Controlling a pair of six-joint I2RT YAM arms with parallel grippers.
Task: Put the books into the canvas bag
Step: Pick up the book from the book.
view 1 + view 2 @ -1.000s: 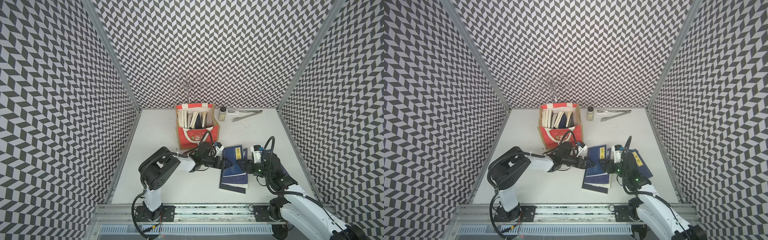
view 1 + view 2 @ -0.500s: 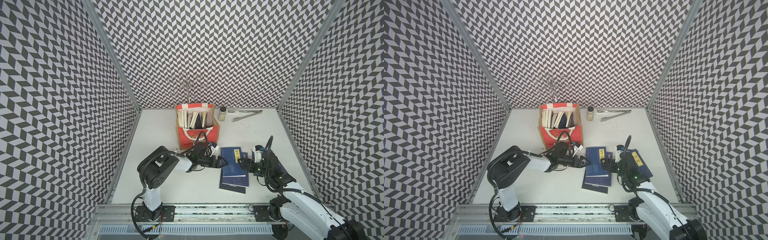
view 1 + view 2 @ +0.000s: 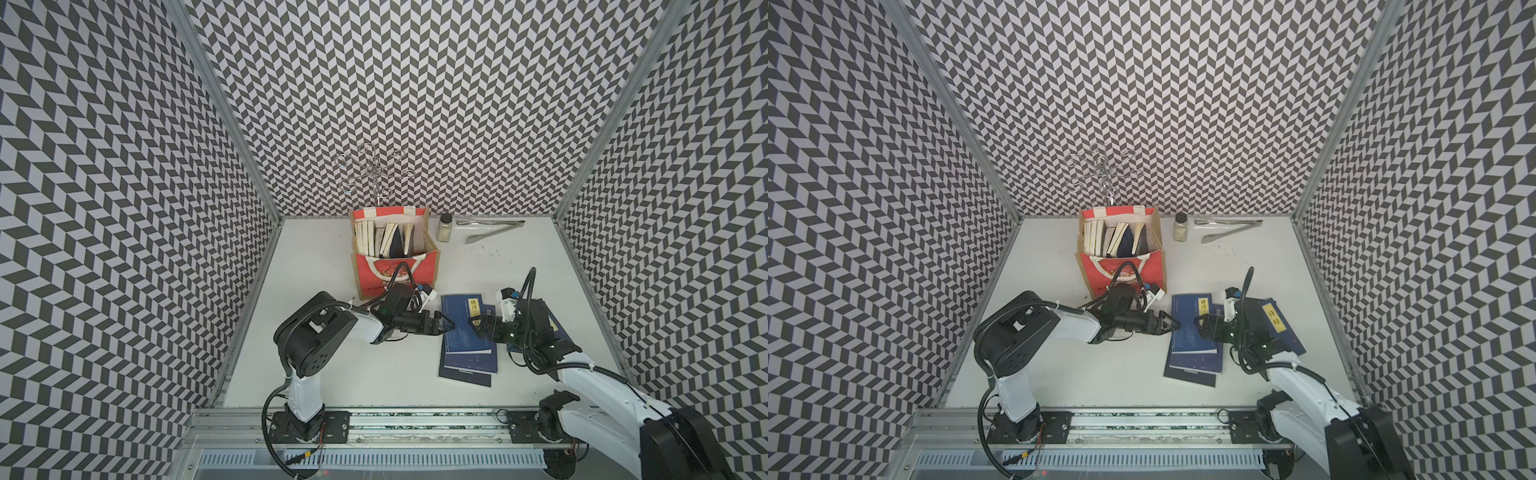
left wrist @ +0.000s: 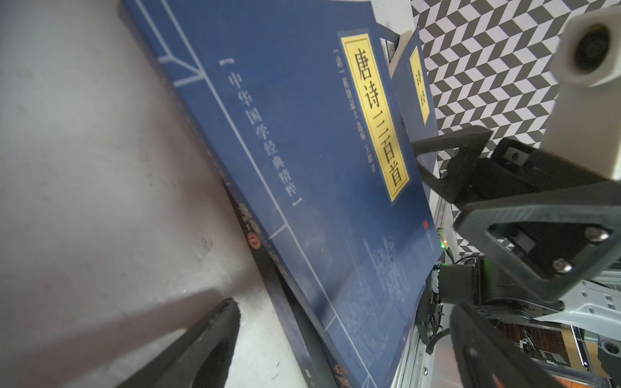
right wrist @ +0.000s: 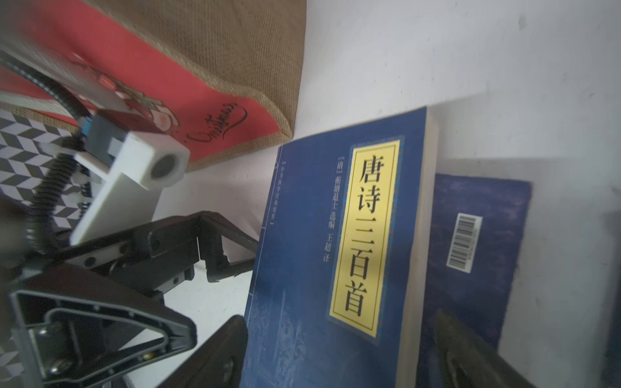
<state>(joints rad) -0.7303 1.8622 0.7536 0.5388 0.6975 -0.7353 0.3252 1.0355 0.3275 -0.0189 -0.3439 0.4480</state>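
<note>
The canvas bag (image 3: pixel 395 274) (image 3: pixel 1121 270) stands at the back middle, red front toward me, with several books (image 3: pixel 384 239) upright inside. A stack of navy books (image 3: pixel 465 332) (image 3: pixel 1194 336) lies on the table in front of it, the top book bearing a yellow label (image 4: pixel 373 111) (image 5: pixel 366 235). Another navy book (image 3: pixel 1281 328) lies partly under my right arm. My left gripper (image 3: pixel 446 326) (image 4: pixel 346 336) is open at the stack's left edge. My right gripper (image 3: pixel 476 328) (image 5: pixel 346 339) is open at the top book's right edge, with its fingers (image 5: pixel 232 346) on either side of the cover.
A small jar (image 3: pixel 445 227) and metal tongs (image 3: pixel 490 230) lie at the back right. A wire stand (image 3: pixel 374 170) rises behind the bag. Patterned walls close in three sides, and a metal rail (image 3: pixel 415 419) runs along the front.
My right gripper has moved left, up to the top book's right edge, and its jaws stand a little wider. The left gripper has hardly moved.
</note>
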